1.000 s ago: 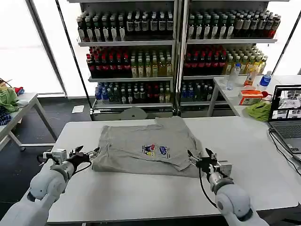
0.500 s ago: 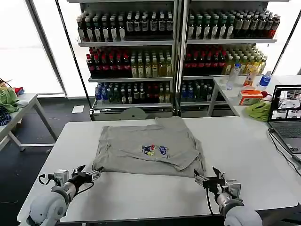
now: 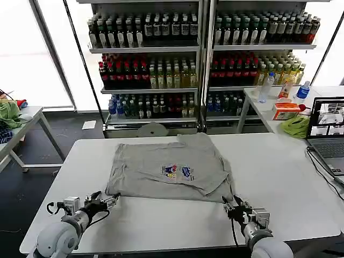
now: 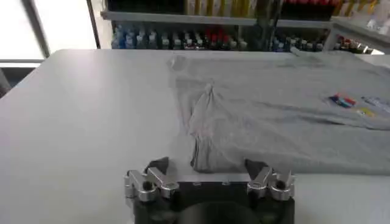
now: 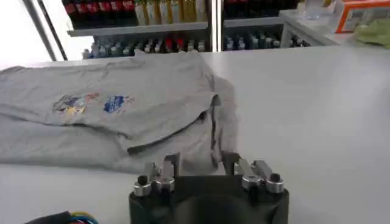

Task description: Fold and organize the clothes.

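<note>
Both arms have come down to the grey shirt (image 3: pixel 171 169), which lies partly folded mid-table (image 3: pixel 290 177). The left tool (image 3: pixel 102 202) and right tool (image 3: pixel 236 208) now close on its near corners, seemingly lining up another fold.

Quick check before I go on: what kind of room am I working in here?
Likely a shop-style test space: shelves of bottled drinks line the back wall, a white table holds the grey shirt, and an open laptop sits on the right.
</note>
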{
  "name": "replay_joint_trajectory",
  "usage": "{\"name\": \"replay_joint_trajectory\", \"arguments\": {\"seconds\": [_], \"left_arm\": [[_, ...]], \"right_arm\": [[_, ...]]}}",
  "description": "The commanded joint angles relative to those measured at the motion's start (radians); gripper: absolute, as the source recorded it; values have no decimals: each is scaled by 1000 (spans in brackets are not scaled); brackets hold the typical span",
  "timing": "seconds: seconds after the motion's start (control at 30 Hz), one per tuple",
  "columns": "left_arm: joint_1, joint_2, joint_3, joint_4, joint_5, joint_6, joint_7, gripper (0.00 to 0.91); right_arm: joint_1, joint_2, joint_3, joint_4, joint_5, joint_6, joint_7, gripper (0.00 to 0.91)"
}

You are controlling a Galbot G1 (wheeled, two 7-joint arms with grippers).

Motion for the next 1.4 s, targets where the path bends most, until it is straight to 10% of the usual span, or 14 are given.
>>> {"name": "replay_joint_trajectory", "arguments": {"seconds": [0.03,1.4], "left_arm": [[-24,0,2,8,-10,-1,-3,0],[503,-78,-333,-273,60,7,-1,0]], "right_arm": [[8,4,-9,-15,5,-2,1,0],[-233,-187,14,198,94,31,-34,0]]}}
